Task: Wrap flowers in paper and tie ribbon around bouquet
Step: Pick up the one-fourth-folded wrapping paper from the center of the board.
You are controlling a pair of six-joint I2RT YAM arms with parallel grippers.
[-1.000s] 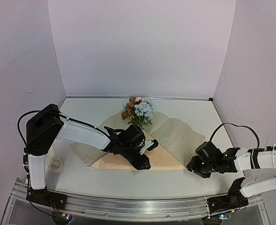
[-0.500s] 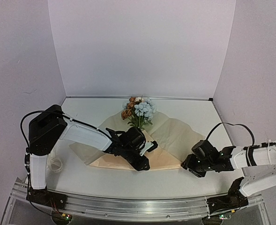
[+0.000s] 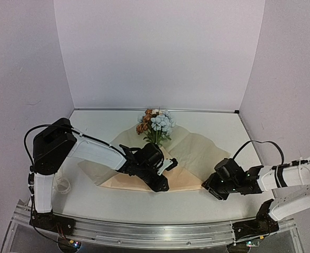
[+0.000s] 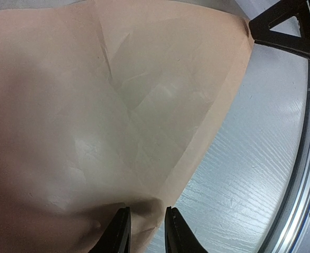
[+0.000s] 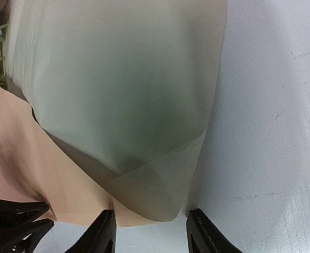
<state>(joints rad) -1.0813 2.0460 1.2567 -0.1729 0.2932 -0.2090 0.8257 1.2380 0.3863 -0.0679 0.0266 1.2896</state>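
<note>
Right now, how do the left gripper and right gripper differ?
Left gripper: jaws set narrow, at the paper's near edge, mid-sheet. Right gripper: jaws wide open around the paper's right corner. The left gripper is nearer the flowers than the right gripper. Both are low over the same paper.

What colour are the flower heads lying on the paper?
The flowers are pale blue and brown-orange, clearest in the top external view.

Flowers (image 3: 156, 122) atop paper (image 3: 197, 150) on table (image 3: 99, 122)
</note>
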